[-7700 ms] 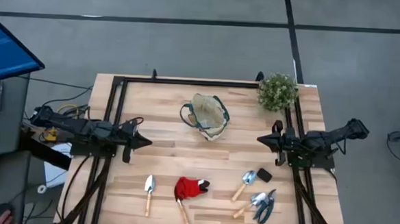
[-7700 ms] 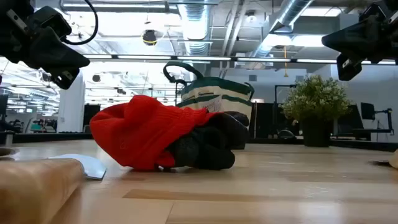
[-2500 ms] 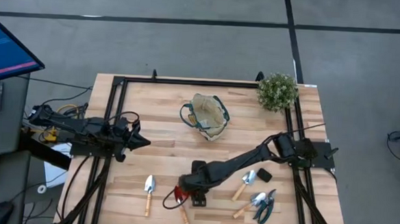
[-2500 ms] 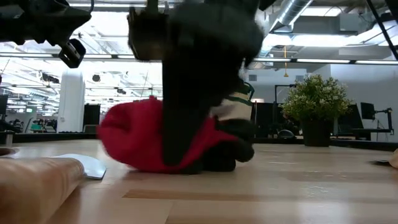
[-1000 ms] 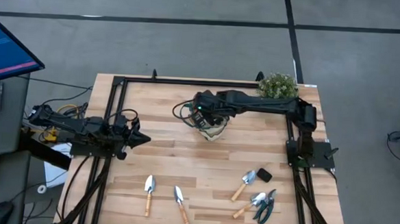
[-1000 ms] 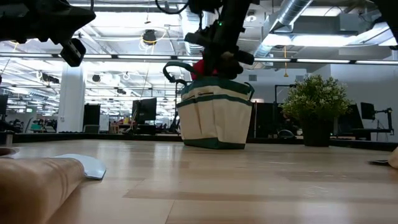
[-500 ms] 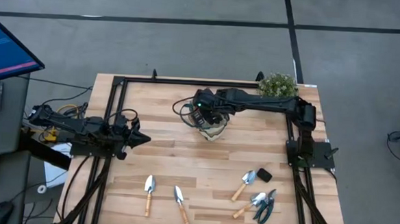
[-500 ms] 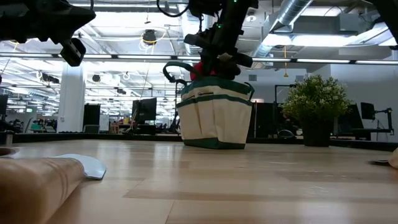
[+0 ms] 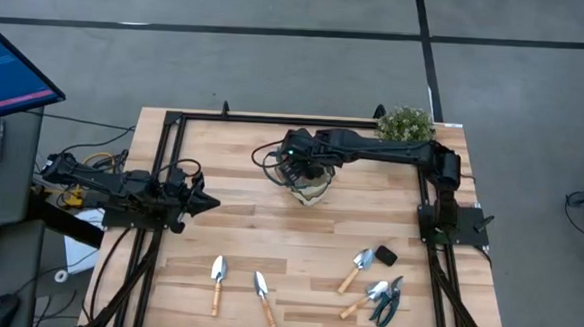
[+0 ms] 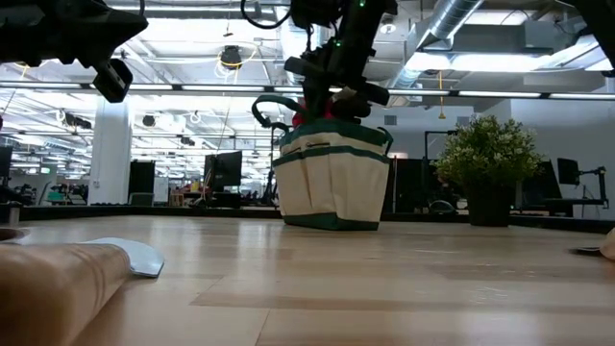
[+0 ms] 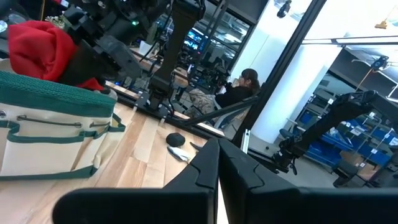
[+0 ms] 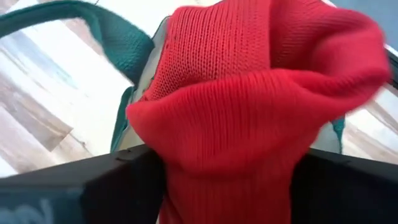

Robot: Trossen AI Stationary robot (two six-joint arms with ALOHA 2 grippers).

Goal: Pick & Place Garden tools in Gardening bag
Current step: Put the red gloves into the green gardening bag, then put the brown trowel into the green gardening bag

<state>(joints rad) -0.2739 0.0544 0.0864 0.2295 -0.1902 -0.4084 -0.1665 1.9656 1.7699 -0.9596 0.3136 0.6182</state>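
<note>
The beige gardening bag (image 9: 313, 188) stands at the table's far middle. Above its mouth hangs my right gripper (image 9: 297, 164), its fingers open, and the red glove (image 12: 249, 93) bulges up between them. In the low view the glove (image 10: 312, 110) shows just above the bag's rim (image 10: 332, 135). Two trowels (image 9: 218, 280) (image 9: 263, 297) lie near the front edge. Two more tools (image 9: 355, 269) (image 9: 363, 299) and the pruning shears (image 9: 390, 299) lie at the front right. My left gripper (image 9: 210, 205) waits shut at the table's left. My right gripper comes at the bag from above, and the glove's bunched red knit (image 12: 186, 130) fills the gap between its spread fingers (image 12: 93, 186). I cannot tell whether the fingers touch the glove. The gripper hides the glove's lower end.
A bushy potted plant (image 9: 406, 124) stands at the far right corner, just behind the right arm. A small black block (image 9: 385, 256) lies beside the front-right tools. Black frame rails (image 9: 158, 227) run along the left, right and far sides.
My right gripper has stayed above the bag's mouth, and the red glove shows slightly lower against the bag's rim than a second ago.
</note>
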